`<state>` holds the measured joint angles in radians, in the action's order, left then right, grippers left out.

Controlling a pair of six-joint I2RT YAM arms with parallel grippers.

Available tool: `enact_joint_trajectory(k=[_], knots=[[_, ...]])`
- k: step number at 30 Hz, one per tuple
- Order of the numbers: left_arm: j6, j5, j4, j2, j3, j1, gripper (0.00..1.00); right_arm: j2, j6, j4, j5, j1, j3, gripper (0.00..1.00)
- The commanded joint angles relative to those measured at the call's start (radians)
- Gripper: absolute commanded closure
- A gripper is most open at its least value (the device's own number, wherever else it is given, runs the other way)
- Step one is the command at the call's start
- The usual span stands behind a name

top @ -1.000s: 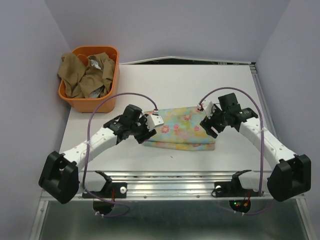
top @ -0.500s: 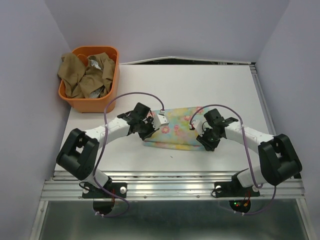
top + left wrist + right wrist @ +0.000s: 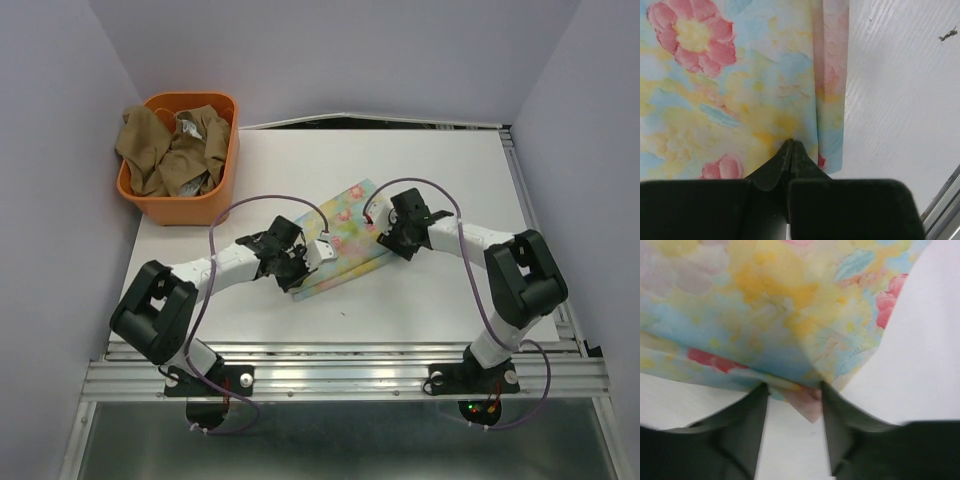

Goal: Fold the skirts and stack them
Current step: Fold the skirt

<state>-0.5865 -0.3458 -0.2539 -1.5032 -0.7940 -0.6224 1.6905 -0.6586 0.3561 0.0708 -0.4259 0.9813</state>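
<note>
Left end effector (image 3: 791, 146) is pressed together, pinching the near-left edge of the floral skirt (image 3: 340, 238). I see that skirt folded, lying slantwise at mid-counter. Right end effector (image 3: 792, 390) is spread, its fingers (image 3: 745, 425) straddling the cloth's right corner.

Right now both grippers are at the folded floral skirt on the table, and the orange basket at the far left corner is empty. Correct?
Not quite. The orange basket is not empty: the top external view shows crumpled tan-brown cloth piled in it. The rest holds: the left gripper and the right gripper are both at the folded floral skirt on the table.
</note>
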Motion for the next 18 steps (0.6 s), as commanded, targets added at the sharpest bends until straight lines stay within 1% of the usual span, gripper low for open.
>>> enact_joint_trajectory(k=[1,2,4,7,8,9,10,12,13,14,16,17,18], knots=[[0.06,-0.028,-0.03,0.101,-0.039,-0.02,0.74,-0.017,-0.065,-0.08,0.095,0.024,0.085,0.35],[0.068,-0.032,-0.036,0.109,-0.072,-0.028,0.71,-0.023,-0.055,-0.078,0.106,0.044,0.098,0.31],[0.112,-0.012,-0.021,0.12,-0.127,-0.042,0.66,-0.051,-0.014,-0.063,0.106,0.065,0.141,0.3],[0.177,0.039,0.002,0.103,-0.2,-0.051,0.64,-0.118,0.074,-0.016,0.067,0.098,0.169,0.3],[0.185,0.047,0.01,0.094,-0.242,-0.054,0.63,-0.139,0.162,-0.005,0.048,0.111,0.168,0.3],[0.188,0.054,0.015,0.083,-0.261,-0.06,0.63,-0.158,0.212,0.021,0.037,0.111,0.169,0.31],[0.198,0.086,0.028,0.052,-0.295,-0.082,0.63,-0.188,0.305,0.046,-0.015,0.125,0.168,0.3],[0.194,0.129,0.03,-0.016,-0.33,-0.105,0.63,-0.207,0.408,0.105,-0.058,0.125,0.162,0.31],[0.191,0.134,0.031,-0.038,-0.347,-0.111,0.63,-0.213,0.451,0.122,-0.101,0.134,0.158,0.31],[0.2,0.137,0.038,-0.063,-0.376,-0.123,0.63,-0.218,0.543,0.136,-0.167,0.134,0.148,0.31],[0.217,0.125,0.044,-0.13,-0.405,-0.129,0.65,-0.215,0.62,0.145,-0.235,0.134,0.132,0.32],[0.22,0.114,0.044,-0.152,-0.428,-0.134,0.66,-0.209,0.698,0.147,-0.29,0.134,0.123,0.33],[0.224,0.113,0.048,-0.17,-0.438,-0.146,0.67,-0.186,0.727,0.146,-0.308,0.134,0.111,0.37]])
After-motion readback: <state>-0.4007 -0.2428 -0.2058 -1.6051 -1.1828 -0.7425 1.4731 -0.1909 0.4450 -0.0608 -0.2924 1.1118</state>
